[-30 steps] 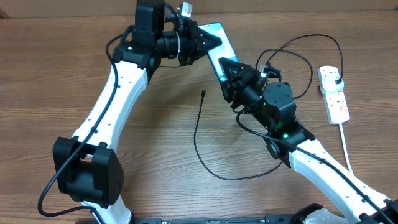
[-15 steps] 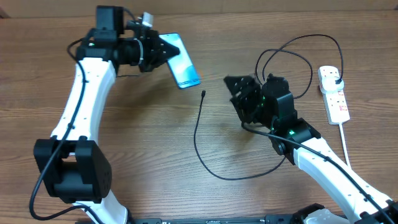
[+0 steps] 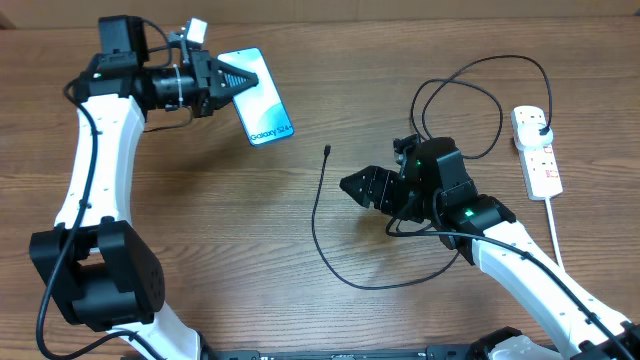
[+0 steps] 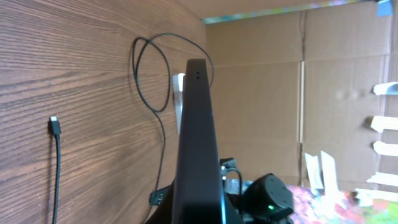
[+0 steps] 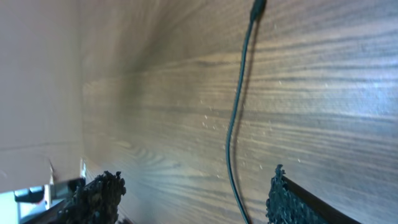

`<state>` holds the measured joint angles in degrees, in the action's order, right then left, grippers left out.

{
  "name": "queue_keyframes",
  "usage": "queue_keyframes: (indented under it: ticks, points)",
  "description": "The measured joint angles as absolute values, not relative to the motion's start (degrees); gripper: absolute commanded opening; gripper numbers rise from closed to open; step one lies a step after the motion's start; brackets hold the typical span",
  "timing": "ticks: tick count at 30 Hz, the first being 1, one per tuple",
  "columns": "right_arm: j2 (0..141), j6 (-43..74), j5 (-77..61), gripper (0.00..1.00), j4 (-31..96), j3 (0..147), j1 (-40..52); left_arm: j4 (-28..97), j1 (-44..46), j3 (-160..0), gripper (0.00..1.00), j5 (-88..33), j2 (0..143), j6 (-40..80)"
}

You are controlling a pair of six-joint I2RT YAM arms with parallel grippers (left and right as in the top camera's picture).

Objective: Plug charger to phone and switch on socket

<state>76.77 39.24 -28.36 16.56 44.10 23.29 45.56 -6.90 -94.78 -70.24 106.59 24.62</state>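
My left gripper (image 3: 230, 80) is shut on the phone (image 3: 260, 98) and holds it above the table at the far left, its light-blue "Galaxy" screen facing up. In the left wrist view the phone (image 4: 196, 137) shows edge-on as a black bar. The charger's plug tip (image 3: 328, 151) lies on the table in the middle, and its thin black cable (image 3: 316, 222) curves down and back to the right. My right gripper (image 3: 356, 187) is open and empty, pointing left just right of the cable (image 5: 239, 106). The socket (image 3: 538, 158) lies at the far right with the white adapter (image 3: 540, 123) plugged in.
The cable loops (image 3: 460, 90) lie behind my right arm, toward the socket. The socket's white cord (image 3: 556, 232) runs down the right edge. A cardboard wall (image 4: 298, 93) stands beyond the table in the left wrist view.
My left arm has swung left, carrying the phone away from the middle. My right gripper has left the phone, dropped lower, turned to point left and opened wide.
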Motion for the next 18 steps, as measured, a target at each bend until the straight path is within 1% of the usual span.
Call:
queue_keyframes:
  ticks: [5, 8, 11, 14, 18]
  points:
    - [76.82, 37.15, -28.10, 0.76, 23.66, 47.40, 23.27, 46.54, -7.55, -94.78, 0.04, -72.05, 106.59, 23.79]
    - [77.67, 34.98, -27.00, 0.76, 30.24, 53.91, 23.29, 46.63, -7.55, -94.78, 0.04, -72.53, 106.59, 23.77]
    - [80.49, 32.10, -25.15, 0.75, 38.74, 63.90, 23.27, 46.76, -7.55, -94.78, 0.04, -72.97, 106.59, 23.77]
    - [85.43, 30.70, -24.12, 0.69, 43.11, 72.07, 23.29, 46.74, -7.55, -94.78, 0.04, -73.21, 106.59, 23.75]
    - [92.51, 30.37, -23.31, 0.56, 43.07, 78.15, 23.29, 46.72, -7.55, -94.78, 0.04, -73.54, 106.59, 23.77]
